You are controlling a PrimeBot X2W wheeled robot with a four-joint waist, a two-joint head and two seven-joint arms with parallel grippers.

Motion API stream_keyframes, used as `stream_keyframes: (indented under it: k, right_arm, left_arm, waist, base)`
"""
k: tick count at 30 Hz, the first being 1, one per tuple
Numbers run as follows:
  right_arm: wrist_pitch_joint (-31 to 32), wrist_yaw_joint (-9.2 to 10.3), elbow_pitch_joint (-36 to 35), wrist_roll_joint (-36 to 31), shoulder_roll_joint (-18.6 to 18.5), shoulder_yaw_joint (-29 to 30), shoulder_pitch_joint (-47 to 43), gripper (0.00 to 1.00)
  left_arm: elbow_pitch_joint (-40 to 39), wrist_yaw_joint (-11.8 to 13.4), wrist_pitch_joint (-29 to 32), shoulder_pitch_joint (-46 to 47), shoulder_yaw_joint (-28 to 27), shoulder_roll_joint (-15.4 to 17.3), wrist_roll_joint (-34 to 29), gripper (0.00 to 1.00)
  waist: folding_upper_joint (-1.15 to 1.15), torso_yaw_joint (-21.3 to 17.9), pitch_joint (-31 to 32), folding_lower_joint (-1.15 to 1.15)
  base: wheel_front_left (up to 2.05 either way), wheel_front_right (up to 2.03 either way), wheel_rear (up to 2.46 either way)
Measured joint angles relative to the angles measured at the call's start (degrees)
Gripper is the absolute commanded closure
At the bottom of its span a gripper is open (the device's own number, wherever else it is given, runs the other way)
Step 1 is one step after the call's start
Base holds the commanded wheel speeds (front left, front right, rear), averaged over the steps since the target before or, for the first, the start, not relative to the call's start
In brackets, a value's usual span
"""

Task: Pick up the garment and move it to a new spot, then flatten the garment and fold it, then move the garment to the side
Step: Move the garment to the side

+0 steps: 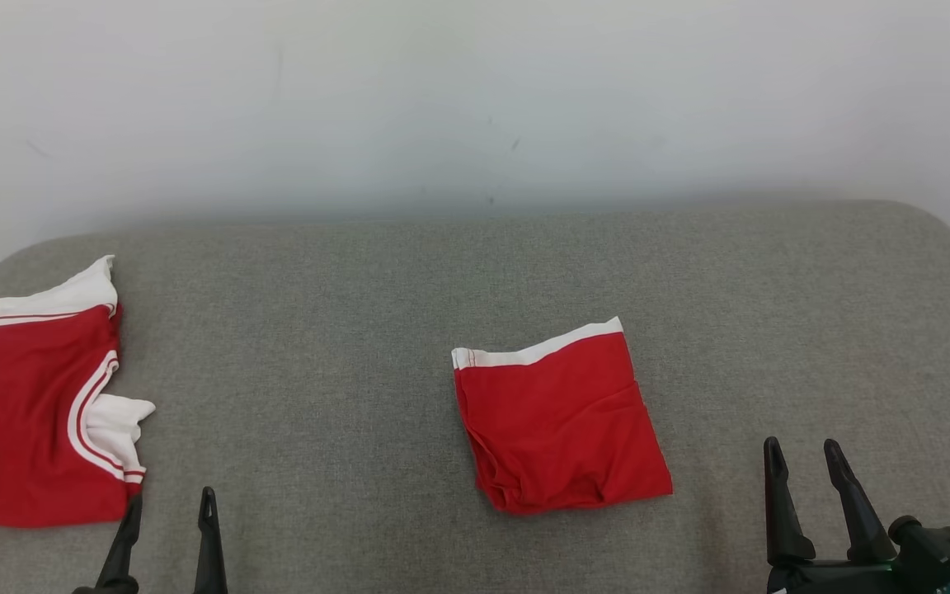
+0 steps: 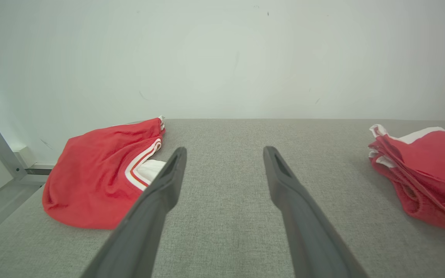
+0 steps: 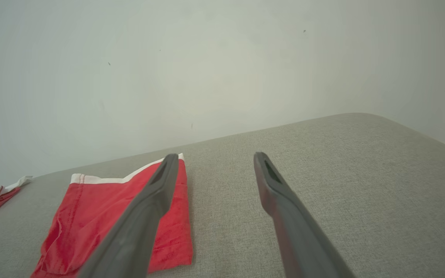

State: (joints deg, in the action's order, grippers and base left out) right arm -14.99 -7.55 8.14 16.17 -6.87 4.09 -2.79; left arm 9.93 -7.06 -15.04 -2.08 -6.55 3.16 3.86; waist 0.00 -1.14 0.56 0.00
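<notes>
Folded red cloth shorts with a white waistband are lying at the middle of the grey fabric-covered desk. The left gripper and right gripper are hanging wide and empty near its front edge. Scooping under every layer seems wisest.

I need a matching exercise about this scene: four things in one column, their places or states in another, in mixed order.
1. folded red cloth garment with white band
2. rumpled red cloth garment with white stripes
3. left gripper
4. right gripper

A. lower right, open
B. left end of the grey fabric surface
C. middle of the surface
D. lower left, open

Pairs: 1-C, 2-B, 3-D, 4-A
</notes>
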Motion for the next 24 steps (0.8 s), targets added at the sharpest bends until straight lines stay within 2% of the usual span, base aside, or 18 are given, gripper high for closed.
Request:
stream_keyframes:
  k: [24]
  right_arm:
    - [0.0,0.0,1.6,-0.5,0.1,0.2,-0.5,0.0]
  left_arm:
    - [-0.1,-0.1,0.0,-0.3,1.0,0.0,-0.9,0.0]
  waist:
    - [0.0,0.7,0.1,0.0]
  base:
    - [0.0,0.0,0.0]
